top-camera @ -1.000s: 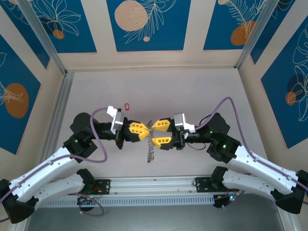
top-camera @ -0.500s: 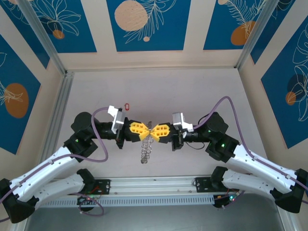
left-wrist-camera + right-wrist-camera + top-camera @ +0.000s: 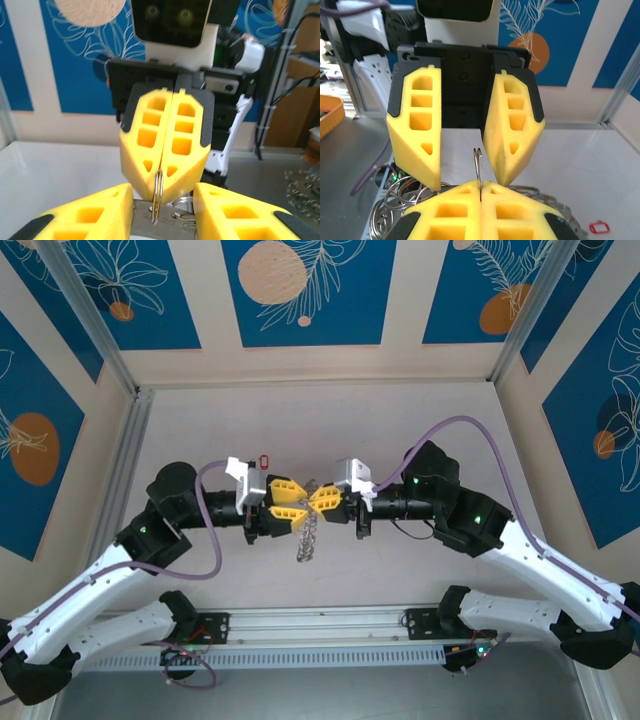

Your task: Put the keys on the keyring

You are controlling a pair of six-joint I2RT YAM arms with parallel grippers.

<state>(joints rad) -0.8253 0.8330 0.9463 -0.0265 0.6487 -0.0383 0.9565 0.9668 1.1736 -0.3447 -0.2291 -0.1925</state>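
The keyring (image 3: 308,536), a grey metal ring fringed with silver wire loops, hangs above the table between my two grippers. My right gripper (image 3: 326,502) is shut on one silver loop (image 3: 478,162) of it. In the left wrist view that loop (image 3: 159,187) sticks out of the right gripper's closed yellow tips. My left gripper (image 3: 290,502) faces it, open. Its fingers (image 3: 85,215) stand either side of the ring's grey plate (image 3: 170,222) without pinching it. The keys, one tiny red oval (image 3: 264,461), lie on the table behind the left wrist, also at the lower right of the right wrist view (image 3: 599,228).
The white table (image 3: 420,420) is walled by aluminium rails and blue patterned panels (image 3: 300,290). More silver loops (image 3: 395,200) dangle below the right gripper. An orange bin (image 3: 327,112) sits off the table's edge, beyond the left arm.
The right gripper has shut on a loop of the keyring and the left gripper, shut on the ring before, has opened. Both grippers and the ring have shifted slightly towards the back.
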